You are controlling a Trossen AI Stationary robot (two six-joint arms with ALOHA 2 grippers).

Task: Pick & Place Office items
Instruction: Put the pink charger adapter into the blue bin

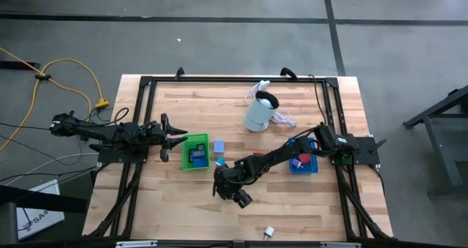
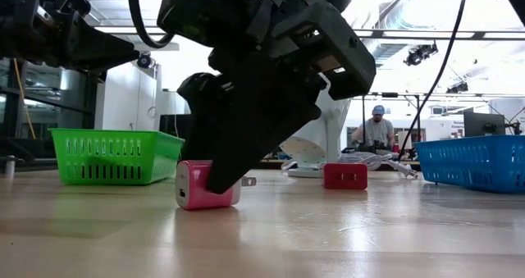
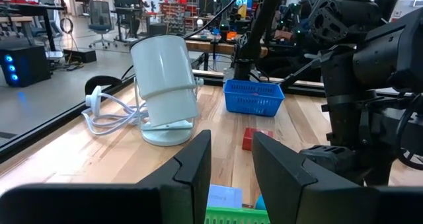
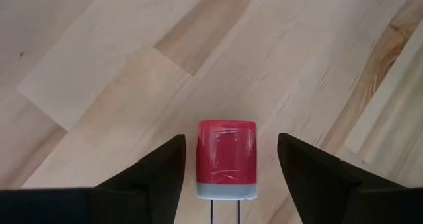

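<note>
At the left of the wooden surface (image 1: 146, 204), the left end effector (image 1: 180, 139) waits just beside the green tray (image 1: 194, 152), its fingers (image 3: 195, 163) parted with a narrow gap and nothing between them. That tray holds a blue item (image 1: 197, 156); a light blue block (image 1: 218, 145) lies just to its right, with a teal piece (image 1: 219, 161) below that. Further right, the right end effector (image 1: 238, 194) is down at the surface with its fingers (image 4: 164, 164) spread wide on either side of a pink-red plug adapter (image 4: 227, 159), not touching it; the adapter lies flat on the wood. The pale appliance (image 1: 260, 111) stands near the far edge, and the blue tray (image 1: 304, 160) holds red items (image 1: 300, 160). A small white piece (image 1: 268, 233) lies near the front edge.
</note>
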